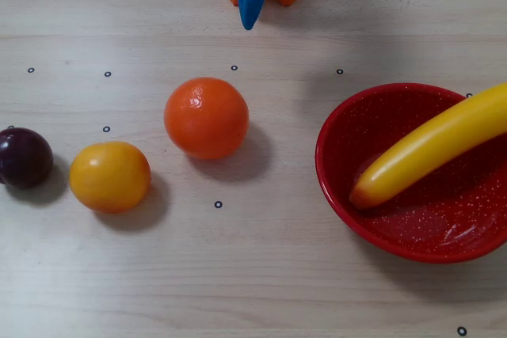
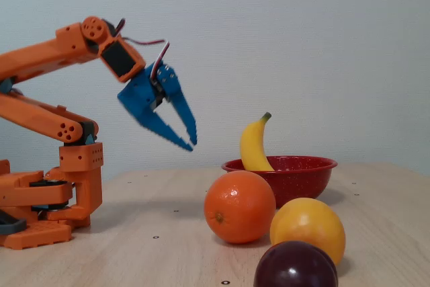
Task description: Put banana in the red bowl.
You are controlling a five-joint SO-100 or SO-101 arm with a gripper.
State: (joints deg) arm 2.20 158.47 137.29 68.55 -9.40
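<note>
The yellow banana [image 1: 432,144] lies in the red bowl [image 1: 348,203] at the right of the overhead view, one end on the bowl's floor and the other rising over the right rim. From the fixed view the banana [image 2: 252,146] stands up out of the red bowl [image 2: 302,178]. My blue gripper [image 2: 190,144] hangs in the air well left of the bowl, its fingers slightly apart and holding nothing. In the overhead view the gripper [image 1: 250,21] shows at the top edge, near the orange base.
An orange [image 1: 206,117], a yellow-orange round fruit [image 1: 109,176] and a dark plum [image 1: 24,157] sit in a row left of the bowl. The arm's orange base [image 2: 47,210] stands at the table's far side. Small black dot marks are scattered on the wooden table.
</note>
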